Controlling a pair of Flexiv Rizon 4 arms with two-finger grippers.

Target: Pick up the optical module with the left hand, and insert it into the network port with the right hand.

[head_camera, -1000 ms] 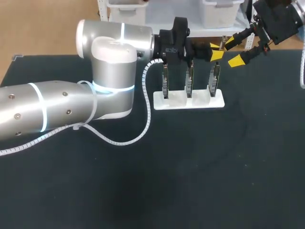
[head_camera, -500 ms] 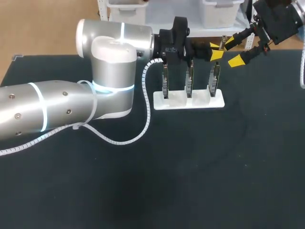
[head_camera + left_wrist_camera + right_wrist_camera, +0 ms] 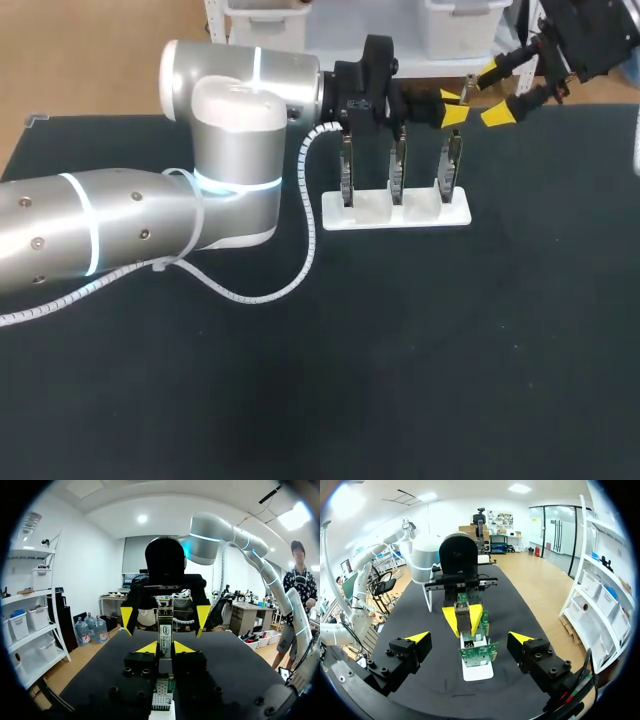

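From above, my left gripper (image 3: 451, 106) is by the top of the right board (image 3: 452, 165), with my right gripper (image 3: 496, 92) just right of it. Left wrist: my jaws pinch the module (image 3: 165, 632). Right wrist: jaws spread wide, module ahead.

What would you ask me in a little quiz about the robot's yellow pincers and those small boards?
1. True or false: the right pincer is shut on something.
2. How many upright green circuit boards stand in the flat white plastic holder?
3. What does the left pincer grip? A) a slim silver metal optical module B) a grey cable C) nothing

Key: 1 false, its fingers stand apart with nothing between them. 2 three. 3 A.
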